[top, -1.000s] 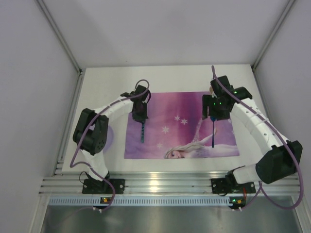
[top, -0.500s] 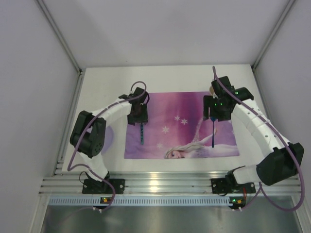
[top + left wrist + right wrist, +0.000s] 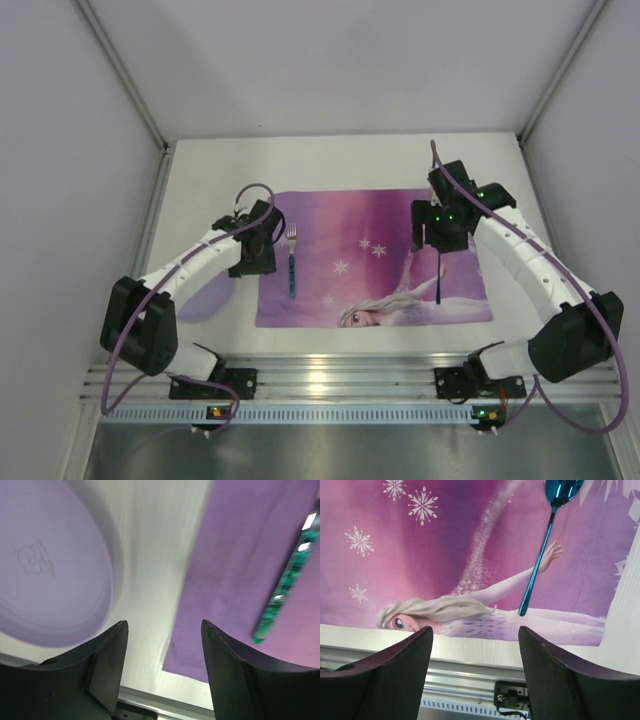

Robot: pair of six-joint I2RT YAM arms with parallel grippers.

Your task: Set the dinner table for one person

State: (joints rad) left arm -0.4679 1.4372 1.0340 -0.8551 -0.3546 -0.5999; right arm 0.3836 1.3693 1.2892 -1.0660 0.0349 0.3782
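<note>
The white dinner table (image 3: pixel 215 165) spreads under both arms, carrying a princess-print placemat (image 3: pixel 375 215) that marks the single setting. The left claw (image 3: pixel 164 622) hangs just off the mat's left edge with its fingers spread and nothing between them. The fork (image 3: pixel 291 262) lies flat just to its right on the mat's left strip, tines pointing away, where a fork belongs. A lilac plate (image 3: pixel 50 580) sits on the bare table to its left, probably the piece that goes in the mat's open centre. The right claw (image 3: pixel 476 630) hovers likewise released above the blue spoon (image 3: pixel 540 560), which lies ahead of it on the mat's right side, mirroring the fork.
</note>
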